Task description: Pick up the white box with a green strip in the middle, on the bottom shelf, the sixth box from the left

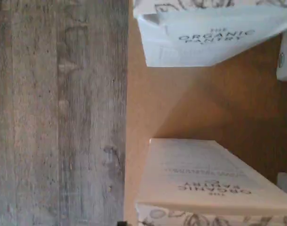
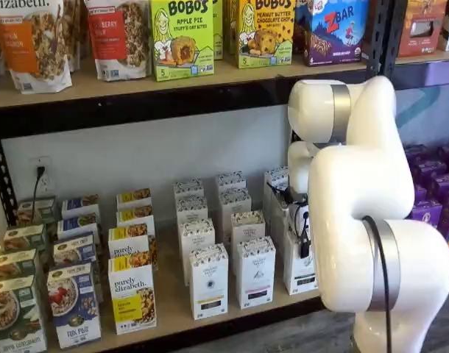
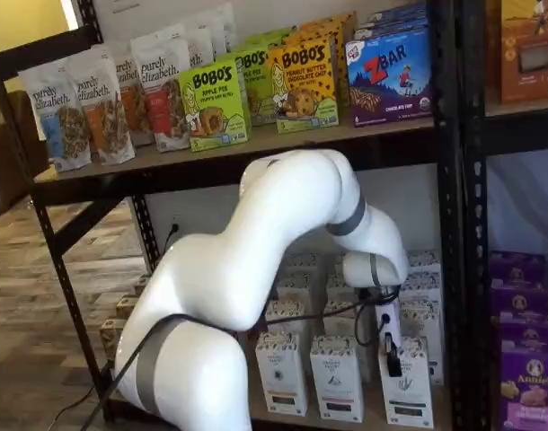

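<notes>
The white box (image 2: 297, 271) stands at the front of the bottom shelf (image 2: 173, 312), right of two like white cartons; it also shows in a shelf view (image 3: 406, 391) with a dark band low down. My gripper (image 2: 304, 239) hangs at the box's upper front, and one black finger lies against its top (image 3: 393, 359). Only that side-on finger shows, so open or shut cannot be told. The wrist view shows two white "Organic Pantry" cartons (image 1: 214, 40) (image 1: 204, 174) with bare tan shelf (image 1: 181, 103) between them. I cannot tell which is the task's box.
Like white cartons (image 2: 255, 272) (image 2: 208, 283) stand in rows behind and left. Purely Elizabeth and other cereal boxes (image 2: 132, 294) fill the left, purple boxes (image 3: 530, 377) the right past a black post (image 3: 449, 269). The upper shelf (image 2: 210, 77) holds snack boxes. Grey wood floor (image 1: 59, 113) lies below.
</notes>
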Robot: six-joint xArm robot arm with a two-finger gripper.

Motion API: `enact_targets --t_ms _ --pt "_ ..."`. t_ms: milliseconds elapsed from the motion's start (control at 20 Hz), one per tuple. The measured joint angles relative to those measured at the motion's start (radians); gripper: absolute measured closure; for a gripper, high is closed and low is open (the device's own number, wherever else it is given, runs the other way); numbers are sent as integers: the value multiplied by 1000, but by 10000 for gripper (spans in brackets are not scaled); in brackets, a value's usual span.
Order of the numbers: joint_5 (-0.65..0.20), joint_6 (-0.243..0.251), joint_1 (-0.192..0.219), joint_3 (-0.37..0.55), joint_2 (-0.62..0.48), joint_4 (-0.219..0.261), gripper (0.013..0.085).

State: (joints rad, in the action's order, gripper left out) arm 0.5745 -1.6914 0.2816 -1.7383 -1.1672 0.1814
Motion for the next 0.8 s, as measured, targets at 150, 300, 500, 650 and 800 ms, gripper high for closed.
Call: enact_targets --t_ms 150,300,500,650,800 --pt "2 1 0 -3 -2 1 250" --pt "8 7 -1 -5 -3 7 330" --pt "8 3 -1 -3 0 3 330" --pt "28 16 -1 -10 1 19 330" --pt "49 29 -3 -16 3 33 330"
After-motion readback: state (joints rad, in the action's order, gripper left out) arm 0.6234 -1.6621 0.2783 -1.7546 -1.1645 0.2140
